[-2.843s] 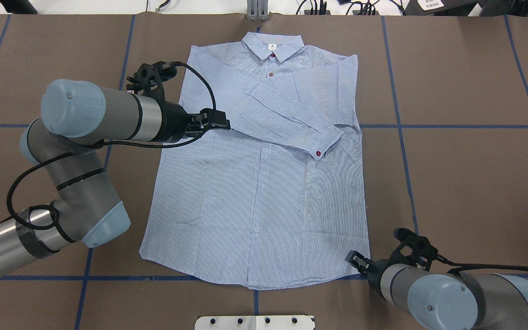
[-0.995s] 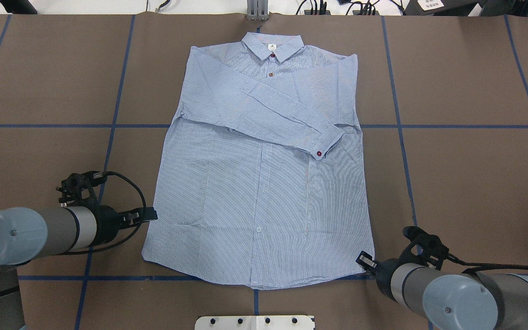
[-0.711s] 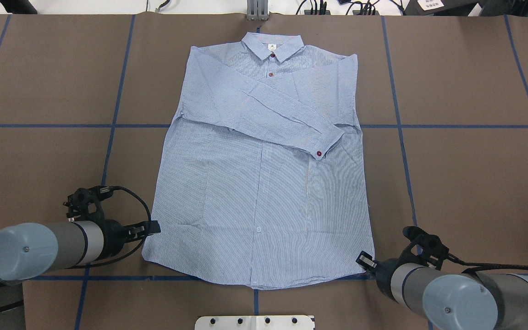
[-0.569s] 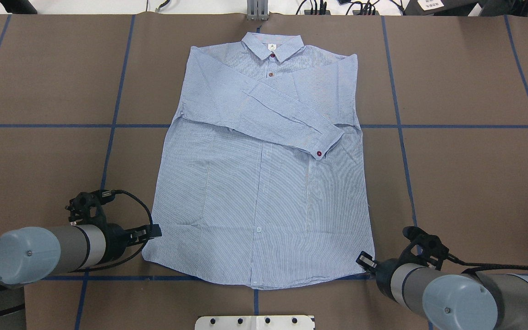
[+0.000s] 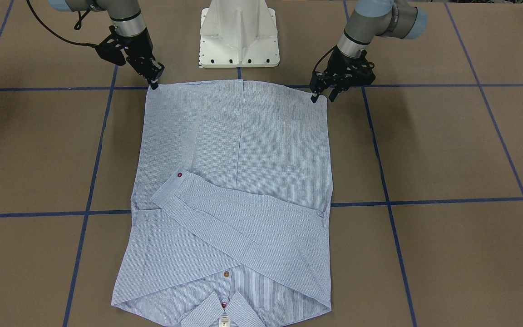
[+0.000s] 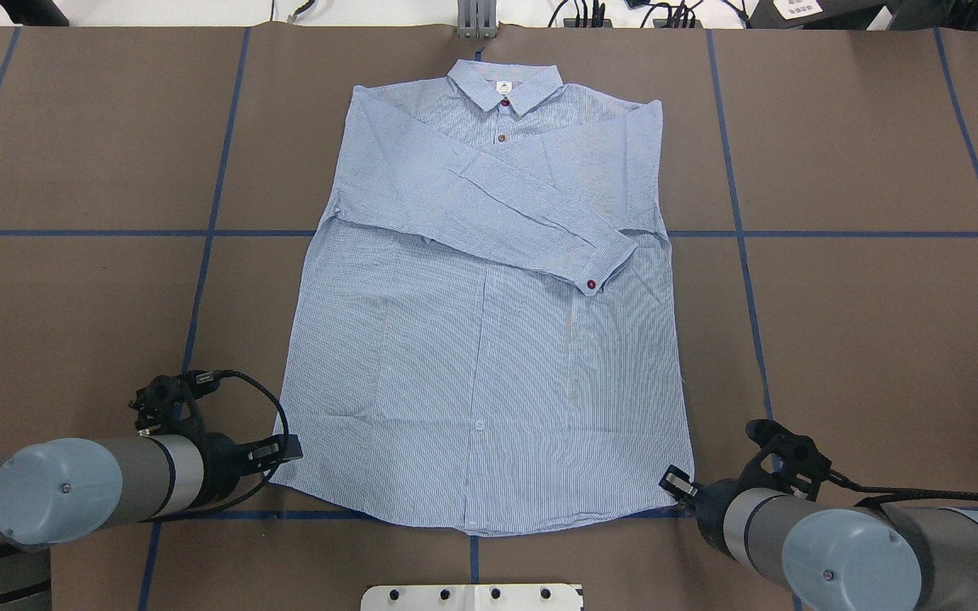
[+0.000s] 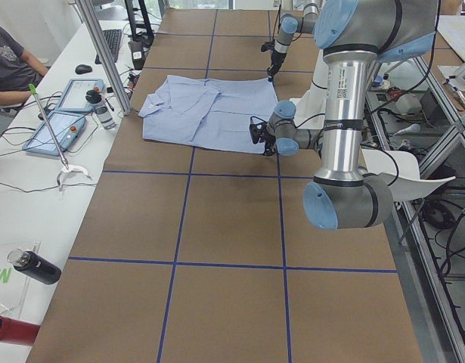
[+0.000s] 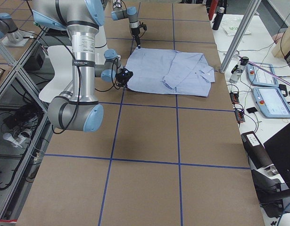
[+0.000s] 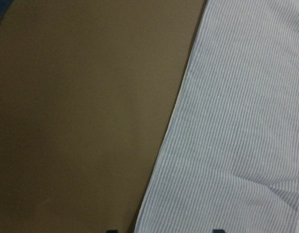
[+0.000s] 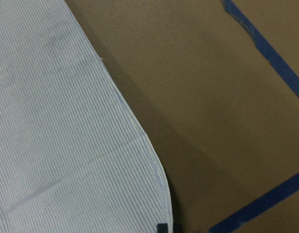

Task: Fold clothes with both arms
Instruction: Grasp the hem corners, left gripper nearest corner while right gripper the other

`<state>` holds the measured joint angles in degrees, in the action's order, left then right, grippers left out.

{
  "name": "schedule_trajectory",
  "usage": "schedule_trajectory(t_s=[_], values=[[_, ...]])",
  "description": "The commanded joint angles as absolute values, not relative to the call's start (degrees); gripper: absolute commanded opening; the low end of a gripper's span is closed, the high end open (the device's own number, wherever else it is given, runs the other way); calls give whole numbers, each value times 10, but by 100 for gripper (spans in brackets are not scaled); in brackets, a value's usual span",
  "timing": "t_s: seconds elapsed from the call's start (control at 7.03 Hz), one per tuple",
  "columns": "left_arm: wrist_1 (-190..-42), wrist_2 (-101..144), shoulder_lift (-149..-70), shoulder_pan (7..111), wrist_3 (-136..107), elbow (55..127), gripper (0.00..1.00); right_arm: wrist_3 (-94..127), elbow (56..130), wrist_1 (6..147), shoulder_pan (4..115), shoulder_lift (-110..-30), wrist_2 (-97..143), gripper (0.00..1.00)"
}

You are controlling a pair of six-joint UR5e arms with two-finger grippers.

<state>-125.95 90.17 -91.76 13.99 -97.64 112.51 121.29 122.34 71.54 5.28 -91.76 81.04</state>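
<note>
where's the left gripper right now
In the overhead view the left gripper is low on the left side, at the near-left hem corner of the shirt, just above the blue tape line.

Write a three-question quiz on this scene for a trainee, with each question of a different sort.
1. True or false: one sleeve of the striped blue shirt lies folded across its front.
2. Fill in: the shirt's collar lies at the end ___ the robot's white base.
3. Choose one. The left hand is: A) at the collar; B) beside a bottom hem corner; C) on the folded cuff.

Key: 1 true; 2 away from; 3 B.
</note>
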Motion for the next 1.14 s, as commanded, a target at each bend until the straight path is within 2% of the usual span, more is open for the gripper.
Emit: schedule_trajectory(t_s=[0.0,0.28,0.43,0.57,1.0], values=[[-1259,902,-917,136,-977,1124,65,1213,1224,715,53,-918,810,0],[-1260,901,-917,135,-997,1121,37,1213,1223,715,53,-918,810,0],[-1260,902,-917,135,-997,1121,14,1213,1223,715,53,-918,810,0],[-1260,901,-916,136,-997,1125,0,1213,1223,715,53,-918,810,0],[-1259,905,-911,138,-991,1175,0,1213,1225,715,54,-918,810,0]])
